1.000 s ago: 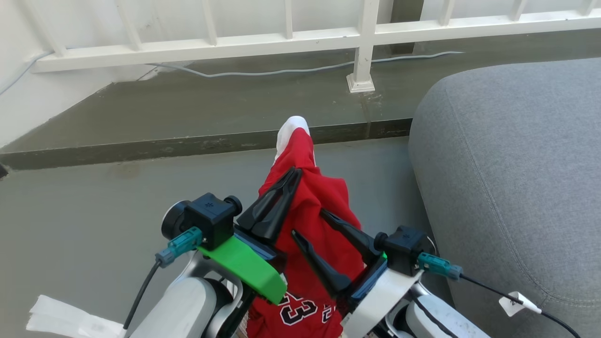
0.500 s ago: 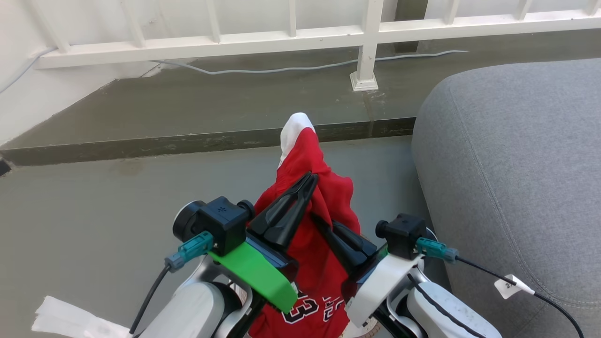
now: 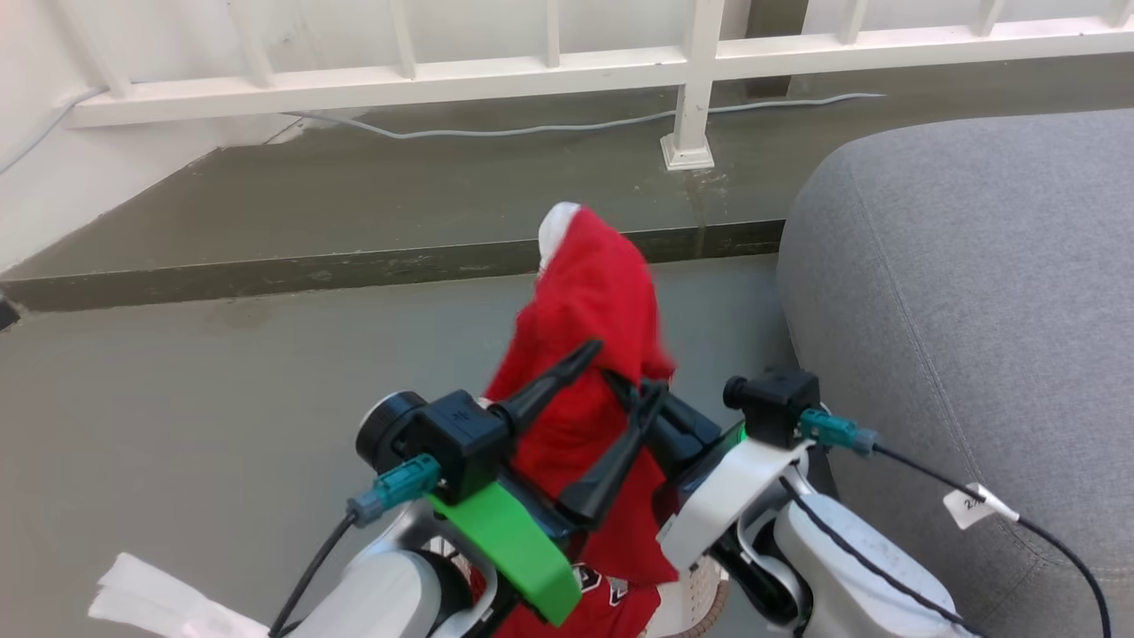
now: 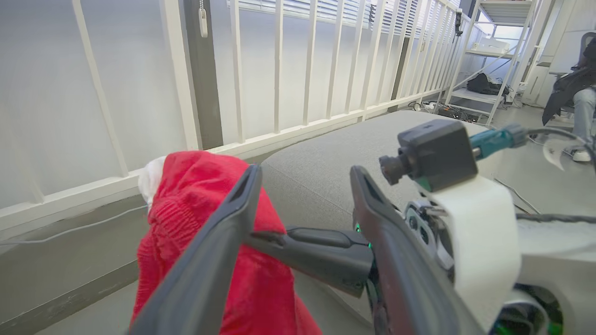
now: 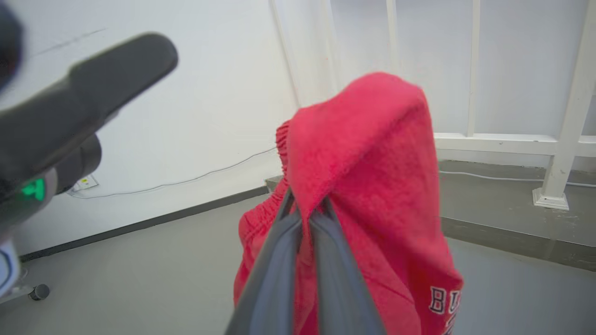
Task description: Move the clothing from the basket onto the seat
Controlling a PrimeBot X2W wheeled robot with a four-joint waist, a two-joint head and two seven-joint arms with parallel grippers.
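Watching from the side, the right hand (image 5: 305, 209) has its two fingers pinched tight on a fold of the red clothing (image 3: 589, 283), which stands up over the fingers and hangs down toward the basket (image 3: 704, 607). Just a sliver of basket rim peeks out under the arms. The left hand (image 4: 306, 174) is spread open, holding nothing, its fingers straddling the right one's fingers and lying against the cloth.

What I'd worry about:
- it's a small pinch on a loose fold, so my guess is a quick swing could let the fabric slide out and drop on the floor (image 3: 177, 399)
- that open left hand is so tangled up with the cloth that a finger could hook a fold and tug it free
- the lettered jersey (image 3: 620, 607) sits low under the hanging part; can't tell if it's caught up with it, but if so it might get dragged over the rim and fall short
- the long tail could catch on the seat's rounded edge rather than landing on top

Room-wise it looks okay. The grey seat (image 3: 957, 310) is just to the robot's right, with lots of bare cushion. Open floor sits to the left, and the step (image 3: 354, 266) and white railing (image 3: 691, 62) are well apart, further ahead
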